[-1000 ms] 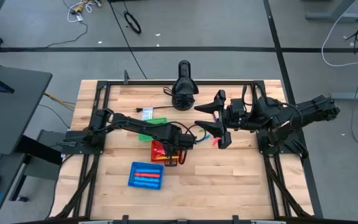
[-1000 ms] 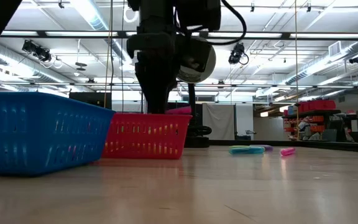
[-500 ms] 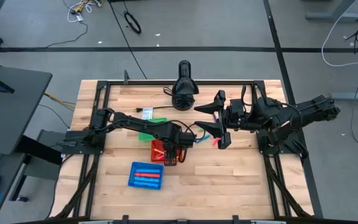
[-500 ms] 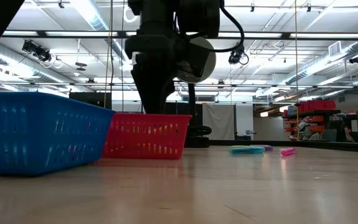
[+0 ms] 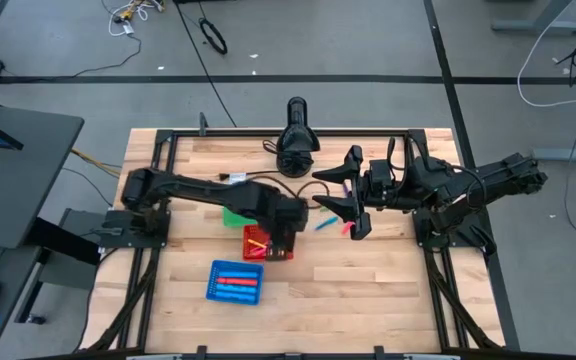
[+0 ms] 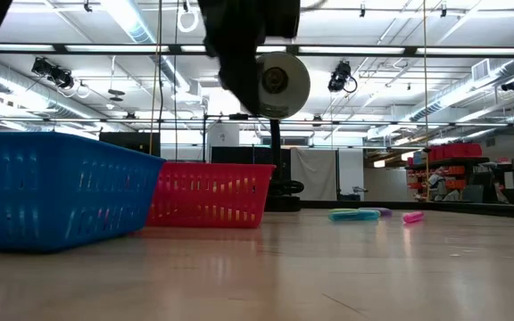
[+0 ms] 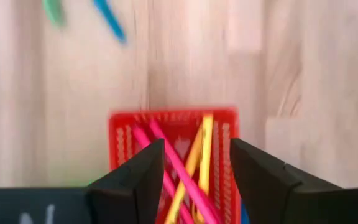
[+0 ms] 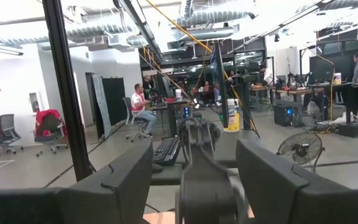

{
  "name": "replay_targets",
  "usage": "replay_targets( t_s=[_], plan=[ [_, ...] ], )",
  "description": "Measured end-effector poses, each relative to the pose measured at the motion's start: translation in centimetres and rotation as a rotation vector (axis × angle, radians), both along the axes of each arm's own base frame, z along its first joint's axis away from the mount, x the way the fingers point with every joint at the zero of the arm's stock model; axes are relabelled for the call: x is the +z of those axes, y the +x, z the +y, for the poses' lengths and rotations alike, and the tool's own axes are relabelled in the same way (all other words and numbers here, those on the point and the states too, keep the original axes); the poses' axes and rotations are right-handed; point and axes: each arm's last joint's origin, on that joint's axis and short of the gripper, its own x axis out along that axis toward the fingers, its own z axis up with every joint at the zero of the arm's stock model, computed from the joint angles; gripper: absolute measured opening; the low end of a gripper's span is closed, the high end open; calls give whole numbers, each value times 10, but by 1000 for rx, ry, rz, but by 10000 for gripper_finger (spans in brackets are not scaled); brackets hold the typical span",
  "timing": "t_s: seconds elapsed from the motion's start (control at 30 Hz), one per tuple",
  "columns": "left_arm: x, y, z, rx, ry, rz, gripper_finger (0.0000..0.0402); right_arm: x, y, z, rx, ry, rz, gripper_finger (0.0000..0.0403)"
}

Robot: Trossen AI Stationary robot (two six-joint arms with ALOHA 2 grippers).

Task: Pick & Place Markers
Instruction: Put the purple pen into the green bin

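Left gripper (image 7: 194,174) above the red basket (image 7: 120,134), fingers apart and holding nothing, pink and yellow markers (image 7: 194,165) lying inside it, right gripper (image 5: 346,193) spread wide and empty, blue marker (image 5: 323,223) loose on table (image 5: 368,280) between the grippers

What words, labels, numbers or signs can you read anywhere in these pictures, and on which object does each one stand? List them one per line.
None can be read.
The red basket, the blue basket and the markers show no lettering.
A small tag on the table is too small to read.
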Motion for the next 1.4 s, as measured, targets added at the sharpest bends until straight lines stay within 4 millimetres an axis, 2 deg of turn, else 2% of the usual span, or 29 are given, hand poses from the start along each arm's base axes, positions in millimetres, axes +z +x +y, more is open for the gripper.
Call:
replay_targets(
  t_s=[0.27,0.67,0.97,1.13,1.27,1.4],
  plan=[
    [59,-18,3,-26,2,-256,177,7,-10,-3,-1,7,-24,230],
    [129,-52,10,-37,-23,-574,177,13,-29,-9,-43,6,12,230],
    [183,-96,17,24,52,-813,177,10,-29,-9,-42,0,51,230],
    [216,-123,20,53,67,-1015,177,8,-29,-10,-58,-3,72,230],
    [234,-138,20,65,43,-1131,177,6,-29,-11,-100,21,85,230],
    [239,-144,20,86,40,-1157,177,4,-29,-13,-172,154,98,230]
  ],
)
